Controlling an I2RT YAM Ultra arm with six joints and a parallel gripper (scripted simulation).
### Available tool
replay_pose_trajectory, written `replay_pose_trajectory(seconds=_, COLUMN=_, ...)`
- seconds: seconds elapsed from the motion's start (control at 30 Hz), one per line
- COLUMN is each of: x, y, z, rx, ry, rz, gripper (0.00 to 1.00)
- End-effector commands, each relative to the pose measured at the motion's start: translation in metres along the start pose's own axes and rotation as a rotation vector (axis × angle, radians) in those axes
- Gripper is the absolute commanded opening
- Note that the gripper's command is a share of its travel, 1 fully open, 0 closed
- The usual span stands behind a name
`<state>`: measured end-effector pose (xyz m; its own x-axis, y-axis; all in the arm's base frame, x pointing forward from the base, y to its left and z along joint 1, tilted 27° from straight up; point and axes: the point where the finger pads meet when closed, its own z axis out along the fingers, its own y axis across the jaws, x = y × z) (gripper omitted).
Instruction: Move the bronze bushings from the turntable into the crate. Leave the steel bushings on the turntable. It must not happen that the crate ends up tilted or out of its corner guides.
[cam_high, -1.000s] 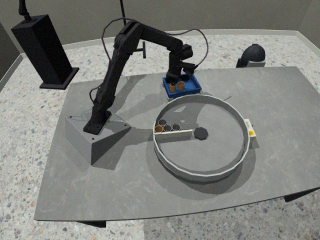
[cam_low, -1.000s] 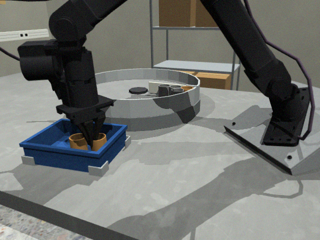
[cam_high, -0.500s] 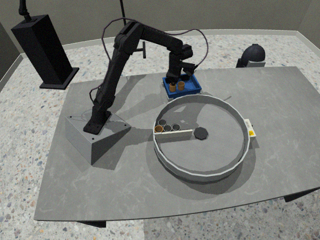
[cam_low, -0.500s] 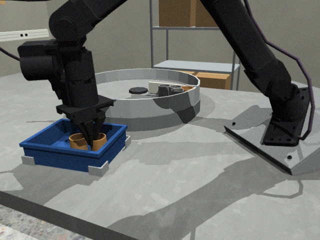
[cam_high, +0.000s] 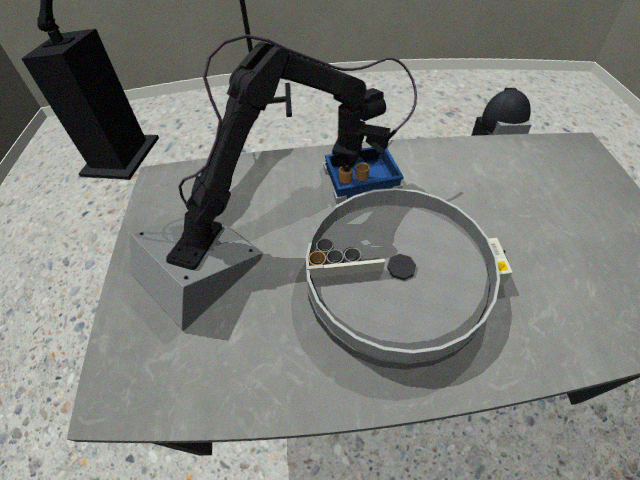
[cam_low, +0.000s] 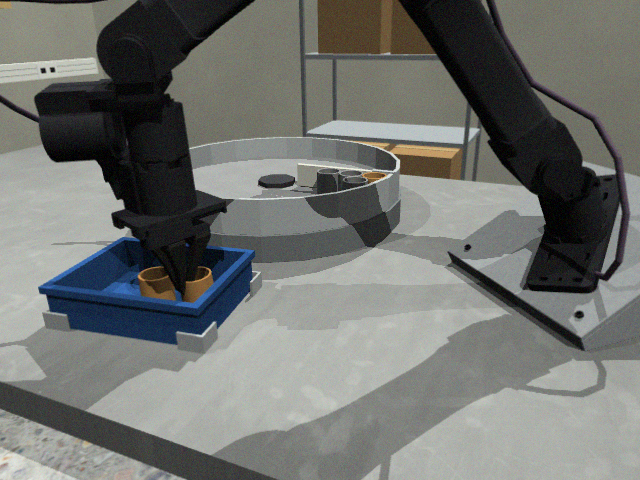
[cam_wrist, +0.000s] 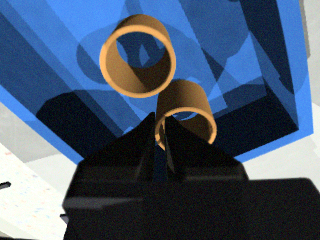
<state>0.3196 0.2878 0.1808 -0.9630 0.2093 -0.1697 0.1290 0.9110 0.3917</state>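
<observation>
Holding a bronze bushing inside the crate, fingers nearly closed, apparently on its thin wall. Probably gripped so for a slim fit beside the second bushing. Best released before lifting straight, clear of the rim, to keep the crate level in its guides. More open room towards the far side; still to fetch, a third bushing, hemmed between turntable wall, divider and steel ones.

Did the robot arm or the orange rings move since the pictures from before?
No, nothing visibly moved. The gripper was neither seen grabbing nor letting go. The orange rings, blue crate and turntable look the same.
</observation>
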Motion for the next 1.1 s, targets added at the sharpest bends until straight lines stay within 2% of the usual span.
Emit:
replay_pose_trajectory(seconds=0.0, x=-0.0081, y=0.0116, z=-0.0122, rx=-0.026, ry=-0.040, rz=-0.005, gripper=0.00)
replay_pose_trajectory(seconds=0.07, x=-0.0097, y=0.0124, z=-0.0146, rx=-0.032, ry=-0.047, rz=-0.004, gripper=0.00)
replay_pose_trajectory(seconds=0.17, x=-0.0102, y=0.0114, z=-0.0082, rx=-0.022, ry=-0.039, rz=-0.002, gripper=0.00)
replay_pose_trajectory(seconds=0.3, x=-0.0102, y=0.0132, z=-0.0143, rx=-0.033, ry=-0.048, rz=-0.004, gripper=0.00)
replay_pose_trajectory(seconds=1.07, x=-0.0102, y=0.0132, z=-0.0143, rx=-0.033, ry=-0.048, rz=-0.004, gripper=0.00)
